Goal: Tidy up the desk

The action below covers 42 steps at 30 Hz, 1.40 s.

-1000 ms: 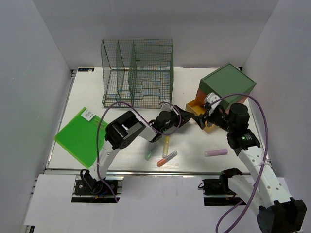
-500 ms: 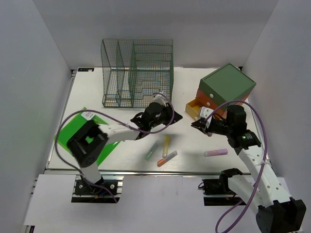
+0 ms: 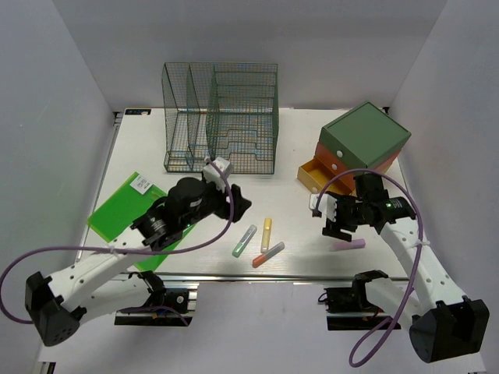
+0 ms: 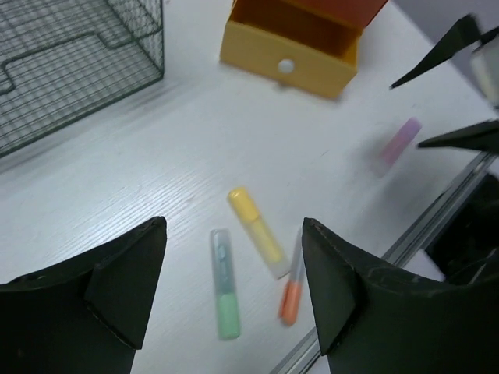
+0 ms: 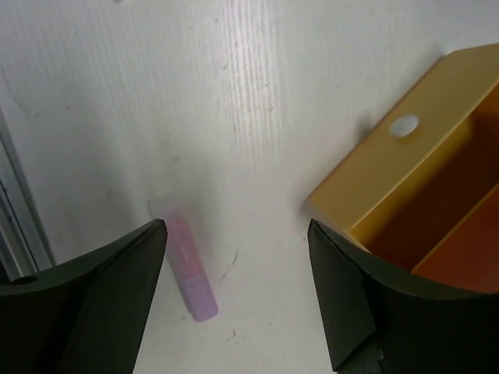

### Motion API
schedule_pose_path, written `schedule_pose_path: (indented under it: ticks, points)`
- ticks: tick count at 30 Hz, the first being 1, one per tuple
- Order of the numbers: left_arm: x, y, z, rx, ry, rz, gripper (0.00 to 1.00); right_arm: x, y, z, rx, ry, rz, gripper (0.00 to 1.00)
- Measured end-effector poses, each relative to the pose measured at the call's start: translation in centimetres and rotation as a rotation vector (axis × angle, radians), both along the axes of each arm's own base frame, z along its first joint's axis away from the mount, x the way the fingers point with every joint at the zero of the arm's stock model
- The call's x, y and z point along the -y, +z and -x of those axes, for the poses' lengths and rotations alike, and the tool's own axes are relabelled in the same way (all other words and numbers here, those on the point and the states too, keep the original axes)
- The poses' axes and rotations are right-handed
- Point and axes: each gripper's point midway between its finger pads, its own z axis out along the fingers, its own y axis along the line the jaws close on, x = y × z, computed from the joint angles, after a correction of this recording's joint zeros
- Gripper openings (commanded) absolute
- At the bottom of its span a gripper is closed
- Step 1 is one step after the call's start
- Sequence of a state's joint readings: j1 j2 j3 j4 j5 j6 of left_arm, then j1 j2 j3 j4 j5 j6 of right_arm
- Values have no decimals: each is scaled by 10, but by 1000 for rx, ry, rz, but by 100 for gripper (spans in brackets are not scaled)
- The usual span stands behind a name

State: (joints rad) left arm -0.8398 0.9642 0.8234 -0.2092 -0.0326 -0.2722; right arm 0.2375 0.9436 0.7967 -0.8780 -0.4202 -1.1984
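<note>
The desk (image 3: pixel 148 152) is a white tabletop with rail edges. Near its front lie a green highlighter (image 3: pixel 245 241), a yellow one (image 3: pixel 267 233), an orange one (image 3: pixel 268 254) and a pink one (image 3: pixel 347 245). My left gripper (image 3: pixel 234 202) is open and empty above and left of the three; in the left wrist view (image 4: pixel 234 288) the green highlighter (image 4: pixel 224 284) lies between the fingers, below them. My right gripper (image 3: pixel 331 218) is open and empty just above the pink highlighter (image 5: pixel 187 269), which lies near its left finger (image 5: pixel 93 304).
A green wire-mesh rack (image 3: pixel 221 117) stands at the back. A green-topped drawer box (image 3: pixel 365 139) at the right has its yellow drawer (image 3: pixel 313 176) pulled open, also in the right wrist view (image 5: pixel 413 183). A green folder (image 3: pixel 125 218) lies at the left front.
My left arm has drawn back from the open drawer to the left and nearer. My right gripper has moved from the drawer down towards the pink highlighter. The highlighters have not moved.
</note>
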Motion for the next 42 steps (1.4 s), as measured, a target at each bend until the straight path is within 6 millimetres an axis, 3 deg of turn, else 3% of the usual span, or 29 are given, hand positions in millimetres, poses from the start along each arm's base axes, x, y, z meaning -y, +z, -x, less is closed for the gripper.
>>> schedule_pose_path:
  ticks: [5, 15, 20, 26, 33, 40, 42]
  points:
    - [-24, -29, 9, 9, 10, -104, 81, 18, -18, 14, 6, 56, 111, 78]
    - [-42, -33, 8, 61, 43, -174, 82, 54, -92, 53, -146, 131, 300, 79]
    - [-47, -21, 12, 101, 41, -147, 82, 59, -101, 43, -100, 118, 328, 78]
    - [-47, -22, 12, 101, 34, -150, 83, 62, -106, 30, -63, 103, 351, 78]
    - [-47, -22, 12, 102, 32, -154, 83, 62, -113, 27, -169, 124, 371, 52]
    - [-47, -22, 12, 102, 32, -154, 83, 62, -118, 25, -285, 131, 389, 42]
    - [-47, -22, 12, 103, 32, -154, 83, 62, -119, 25, -280, 130, 387, 27]
